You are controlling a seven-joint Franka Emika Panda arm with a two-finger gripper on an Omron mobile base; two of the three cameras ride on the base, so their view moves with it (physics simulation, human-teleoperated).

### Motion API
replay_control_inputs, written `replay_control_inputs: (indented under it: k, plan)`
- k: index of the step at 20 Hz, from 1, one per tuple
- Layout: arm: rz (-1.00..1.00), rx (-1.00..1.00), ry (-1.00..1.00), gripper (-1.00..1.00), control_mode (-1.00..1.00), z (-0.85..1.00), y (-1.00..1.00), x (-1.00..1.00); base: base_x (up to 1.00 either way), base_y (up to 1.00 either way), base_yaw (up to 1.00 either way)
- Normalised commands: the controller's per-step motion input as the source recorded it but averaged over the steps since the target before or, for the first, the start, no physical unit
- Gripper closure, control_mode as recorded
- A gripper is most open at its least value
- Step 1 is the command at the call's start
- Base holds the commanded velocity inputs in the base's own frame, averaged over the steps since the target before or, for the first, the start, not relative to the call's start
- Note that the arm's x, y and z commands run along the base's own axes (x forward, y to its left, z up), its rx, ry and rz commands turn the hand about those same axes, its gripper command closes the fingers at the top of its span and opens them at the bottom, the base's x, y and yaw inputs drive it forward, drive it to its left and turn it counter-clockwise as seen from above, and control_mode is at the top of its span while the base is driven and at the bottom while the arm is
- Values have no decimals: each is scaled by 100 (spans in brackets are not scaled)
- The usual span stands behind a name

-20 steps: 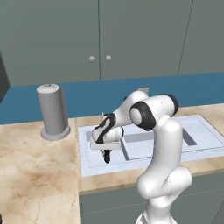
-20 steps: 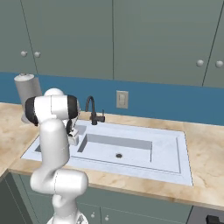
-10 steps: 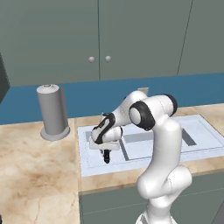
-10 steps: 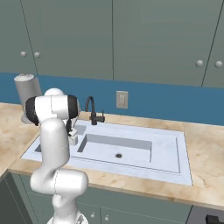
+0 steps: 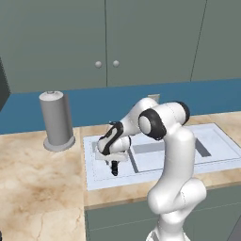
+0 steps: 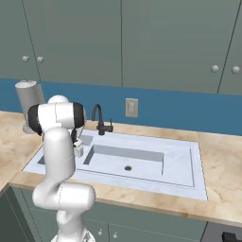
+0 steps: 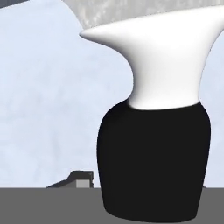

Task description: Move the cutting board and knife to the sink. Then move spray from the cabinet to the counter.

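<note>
One pincer pointing down, low over the left flat rim of the sink; dark finger tips too small to read, cannot tell if apart or together, cannot tell if anything is gripped

Sink is set in the beige marbled desk, pale wide rim all round, recessed basin to the pincer's right with a round drain in its floor

Dark faucet stands on the back rim

Grey paper-towel cylinder upright on the desk, just left of the sink

Blue backsplash behind with a white outlet; grey-green cabinet doors above, shut, round knobs
</note>
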Motion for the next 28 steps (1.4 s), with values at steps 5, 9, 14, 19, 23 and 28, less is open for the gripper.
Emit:
replay_control_inputs:
  k: [5,9,14,19,23,28]
  plan:
    - [0,0,0,-100,-100,-3,0,-7,0,0,0]
    - [0,0,-2,-100,-100,2,0,-31,0,0,0]
    - [0,0,-5,-100,-100,12,0,-33,0,0,0]
    - [0,0,-4,-100,-100,37,0,-27,0,0,0]
    - [0,0,-1,-100,-100,69,-1,-8,0,0,0]
    - [0,0,0,-100,-100,77,-1,-14,0,0,0]
